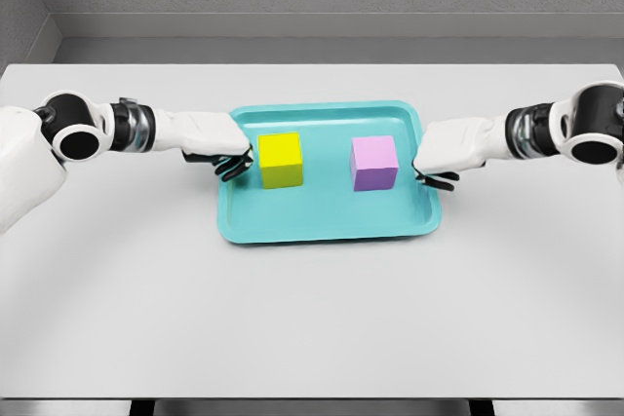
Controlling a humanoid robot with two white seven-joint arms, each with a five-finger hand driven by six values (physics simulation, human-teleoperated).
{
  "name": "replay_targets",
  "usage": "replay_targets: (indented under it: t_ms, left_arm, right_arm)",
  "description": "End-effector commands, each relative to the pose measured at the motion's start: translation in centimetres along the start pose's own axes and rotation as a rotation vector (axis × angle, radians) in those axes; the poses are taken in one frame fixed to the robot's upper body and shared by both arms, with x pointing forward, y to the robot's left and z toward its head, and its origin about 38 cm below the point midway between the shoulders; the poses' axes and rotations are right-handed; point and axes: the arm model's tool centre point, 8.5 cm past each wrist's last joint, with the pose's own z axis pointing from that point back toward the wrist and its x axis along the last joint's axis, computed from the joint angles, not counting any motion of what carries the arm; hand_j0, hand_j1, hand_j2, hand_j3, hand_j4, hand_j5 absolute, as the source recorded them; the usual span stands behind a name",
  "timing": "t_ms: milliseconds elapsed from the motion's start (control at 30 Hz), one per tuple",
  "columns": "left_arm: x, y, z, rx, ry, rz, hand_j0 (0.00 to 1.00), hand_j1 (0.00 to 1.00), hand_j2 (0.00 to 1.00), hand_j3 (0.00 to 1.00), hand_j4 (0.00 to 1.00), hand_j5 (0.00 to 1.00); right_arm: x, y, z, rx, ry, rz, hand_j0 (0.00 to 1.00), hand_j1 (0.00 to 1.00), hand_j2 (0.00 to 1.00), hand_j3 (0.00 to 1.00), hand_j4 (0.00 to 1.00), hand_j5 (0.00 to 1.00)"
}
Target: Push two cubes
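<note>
- While both arms are reaching in from opposite sides, a teal tray (327,226) is lying near the middle of the white table (312,328), with 2 cubes sitting inside it.
- The yellow cube (281,160) is resting flat on the tray floor in the left half, and the purple cube (374,163) is resting flat in the right half; the 2 are standing well apart, with bare tray floor showing between them.
- The left hand (216,146) is hovering over the tray's left rim, its white palm facing down and its dark fingers (234,165) curling downward, holding nothing.
- Those fingertips are sitting just beside the yellow cube's left face; they appear to be touching it or very nearly so, but the view is too coarse to settle it.
- The right hand (450,150) is hanging at the tray's right rim, its fingers likewise curling under the palm and gripping nothing.
- This hand is staying clear of the purple cube, with a strip of tray floor showing between its fingertips and the cube's right face.
- Both forearms are lying roughly level above the table, the left one entering from the picture's left edge and the right one from the right edge.
</note>
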Motion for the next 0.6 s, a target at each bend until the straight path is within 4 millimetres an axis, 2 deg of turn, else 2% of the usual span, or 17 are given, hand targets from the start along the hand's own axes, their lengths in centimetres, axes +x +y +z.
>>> replay_targets:
  t_ms: [0, 233, 333, 367, 567]
  left_arm:
    - [-0.4, 0.0, 0.2, 0.004, 0.011, 0.013, 0.04, 0.04, 0.04, 0.04, 0.04, 0.04]
    - [-0.7, -0.3, -0.8, -0.024, 0.03, 0.002, 0.04, 0.04, 0.04, 0.04, 0.04, 0.04]
    - [-0.6, -0.1, -1.3, -0.033, 0.034, -0.017, 0.04, 0.04, 0.04, 0.04, 0.04, 0.04]
    - [-1.1, -0.2, -1.2, -0.039, 0.049, -0.007, 0.04, 0.04, 0.04, 0.04, 0.04, 0.04]
    - [-1.5, -0.1, -1.8, -0.049, 0.06, -0.001, 0.04, 0.04, 0.04, 0.04, 0.04, 0.04]
  right_arm:
    - [-0.6, 0.3, -0.6, 0.004, 0.008, -0.028, 0.0, 0.0, 0.0, 0.0, 0.0, 0.0]
    - [-2.0, 0.0, -2.2, 0.005, 0.026, -0.077, 0.0, 0.0, 0.0, 0.0, 0.0, 0.0]
    - [-2.6, 0.3, -2.2, 0.011, 0.038, -0.091, 0.0, 0.0, 0.0, 0.0, 0.0, 0.0]
    - [-2.8, 0.5, -2.2, 0.016, 0.044, -0.1, 0.0, 0.0, 0.0, 0.0, 0.0, 0.0]
    - [-2.8, 0.7, -2.3, 0.018, 0.044, -0.104, 0.0, 0.0, 0.0, 0.0, 0.0, 0.0]
